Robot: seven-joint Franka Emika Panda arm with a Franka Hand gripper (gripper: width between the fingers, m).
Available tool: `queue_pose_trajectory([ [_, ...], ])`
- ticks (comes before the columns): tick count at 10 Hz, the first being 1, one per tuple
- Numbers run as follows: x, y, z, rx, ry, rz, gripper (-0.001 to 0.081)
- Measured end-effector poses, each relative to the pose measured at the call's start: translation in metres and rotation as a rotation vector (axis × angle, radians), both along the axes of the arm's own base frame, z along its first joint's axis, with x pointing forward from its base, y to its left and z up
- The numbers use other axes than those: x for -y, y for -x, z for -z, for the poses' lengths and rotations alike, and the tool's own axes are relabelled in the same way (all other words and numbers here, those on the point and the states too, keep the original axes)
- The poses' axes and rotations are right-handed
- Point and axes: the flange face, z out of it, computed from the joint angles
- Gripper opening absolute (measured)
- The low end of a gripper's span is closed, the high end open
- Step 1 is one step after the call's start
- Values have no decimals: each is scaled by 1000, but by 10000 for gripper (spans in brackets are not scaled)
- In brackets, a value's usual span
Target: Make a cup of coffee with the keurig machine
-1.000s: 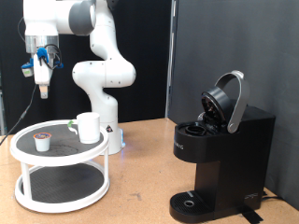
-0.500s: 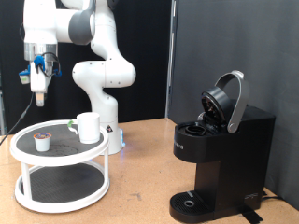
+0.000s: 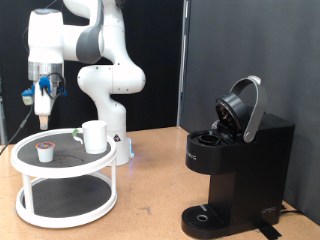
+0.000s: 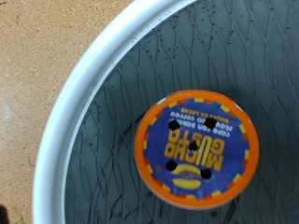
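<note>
White two-tier stand (image 3: 30, 160) is sitting at the left of the wooden bench (image 3: 150, 170), carrying the cup (image 3: 95, 136) and, left of it, a small pod (image 3: 45, 151). My jaws (image 3: 44, 118) are hanging directly above that pod; I cannot tell how far apart they are standing, and nothing is showing between them. The wrist view is looking down on the pod's orange-rimmed foil top (image 4: 184, 143). The keurig machine (image 3: 235, 165) is standing well apart at the right, lid raised.
</note>
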Motion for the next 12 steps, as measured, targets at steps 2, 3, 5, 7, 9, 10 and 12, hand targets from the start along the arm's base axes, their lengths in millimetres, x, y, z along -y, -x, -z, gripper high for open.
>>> queue_pose_trajectory([
  [2,0,1,20,-18,12,-13,734],
  [3,1,2,28,-20,20,-16,734],
  [5,5,4,43,-20,29,-14,734],
  [7,8,4,53,-19,35,-8,734],
  [9,10,2,63,-16,42,-6,734],
  [10,9,2,67,-15,40,-4,734],
  [12,8,2,73,-9,29,5,734],
])
